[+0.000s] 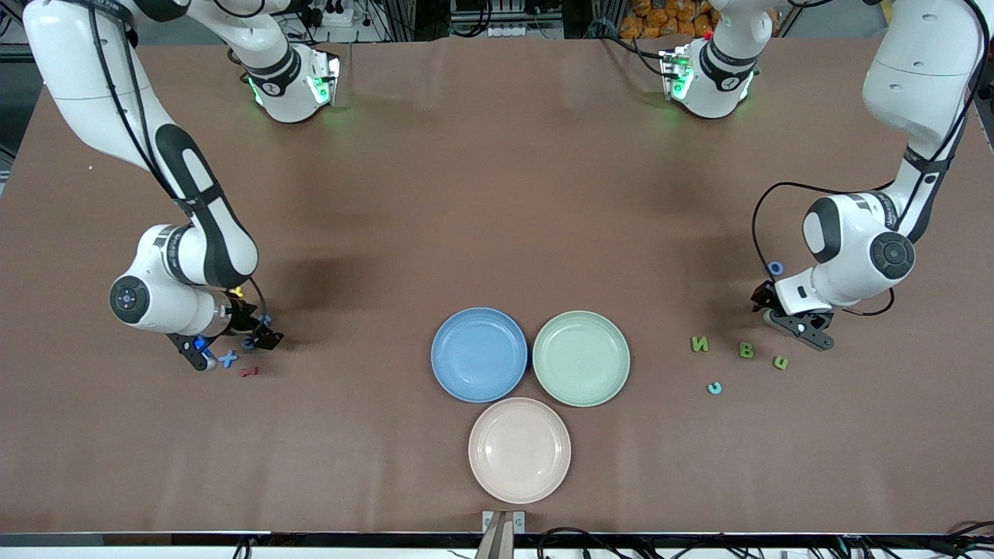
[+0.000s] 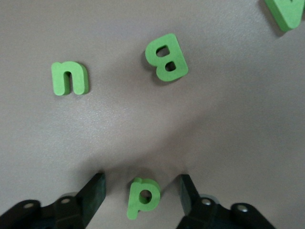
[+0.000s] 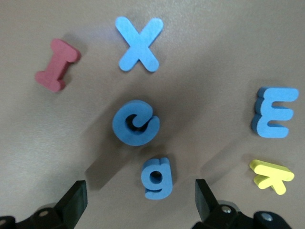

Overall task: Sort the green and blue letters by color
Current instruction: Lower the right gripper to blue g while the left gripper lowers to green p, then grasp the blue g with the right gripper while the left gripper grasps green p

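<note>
Pick-up stage, both arms, no letters on plates yet. Left gripper [image 2: 142,191] low near table edge at left arm's end, jaws spread, straddling small chunky green foam letter p [image 2: 143,197]; green n [image 2: 69,78] & green B [image 2: 167,57] close by. Right gripper [image 3: 140,198] low near right arm's edge, jaws released wide around small blue foam g [image 3: 157,177]; blue e [image 3: 136,122], blue X [image 3: 139,43] just past it. Next: drop, clench, carry to glossy blue plate [image 1: 443,373] / green plate [image 1: 613,376] mid-table toward front edge.
</note>
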You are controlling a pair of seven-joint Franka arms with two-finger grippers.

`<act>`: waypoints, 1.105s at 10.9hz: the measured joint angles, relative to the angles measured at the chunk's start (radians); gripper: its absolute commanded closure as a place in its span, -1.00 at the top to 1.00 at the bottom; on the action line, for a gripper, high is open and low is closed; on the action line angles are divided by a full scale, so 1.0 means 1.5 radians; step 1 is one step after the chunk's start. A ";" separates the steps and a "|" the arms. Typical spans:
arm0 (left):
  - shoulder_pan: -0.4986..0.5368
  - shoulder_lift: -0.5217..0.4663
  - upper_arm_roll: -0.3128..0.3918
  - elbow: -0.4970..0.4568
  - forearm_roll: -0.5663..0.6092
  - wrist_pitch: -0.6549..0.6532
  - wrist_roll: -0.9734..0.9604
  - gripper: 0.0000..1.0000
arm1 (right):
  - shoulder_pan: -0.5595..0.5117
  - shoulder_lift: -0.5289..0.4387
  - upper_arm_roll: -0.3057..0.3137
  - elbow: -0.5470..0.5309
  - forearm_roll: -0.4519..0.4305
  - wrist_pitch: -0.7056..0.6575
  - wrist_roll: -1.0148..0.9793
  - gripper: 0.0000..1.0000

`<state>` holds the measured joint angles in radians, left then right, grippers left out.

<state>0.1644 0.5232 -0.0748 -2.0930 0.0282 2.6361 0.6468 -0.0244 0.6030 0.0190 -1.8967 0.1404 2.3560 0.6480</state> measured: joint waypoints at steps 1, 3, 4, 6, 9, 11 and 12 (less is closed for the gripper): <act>0.000 -0.005 0.000 -0.006 0.000 0.003 0.000 0.01 | 0.000 0.000 0.000 -0.010 0.000 0.011 0.000 1.00; 0.000 -0.014 0.002 -0.013 0.000 0.007 0.000 -0.09 | 0.000 0.000 0.000 -0.016 0.000 0.018 0.000 -0.55; 0.000 -0.016 0.002 -0.018 0.000 0.011 0.000 -0.17 | 0.000 0.000 0.000 -0.016 -0.001 0.019 0.000 -0.97; 0.000 -0.019 0.003 -0.022 0.000 0.014 0.000 -0.38 | 0.000 -0.008 0.000 -0.017 -0.001 0.021 0.000 -1.00; 0.000 -0.025 0.003 -0.031 0.000 0.019 0.000 -0.79 | 0.000 -0.014 0.000 -0.020 -0.001 0.021 0.000 -1.00; 0.000 -0.026 0.003 -0.033 0.000 0.021 0.000 -1.00 | 0.000 -0.015 0.000 -0.021 -0.001 0.021 0.000 -1.00; 0.000 -0.026 0.003 -0.034 0.000 0.021 -0.014 -1.00 | 0.000 -0.016 0.000 -0.021 -0.001 0.021 0.000 -1.00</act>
<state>0.1651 0.4839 -0.0701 -2.1432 0.0281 2.6673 0.6257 -0.0241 0.5786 0.0187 -1.9283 0.1392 2.3877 0.6473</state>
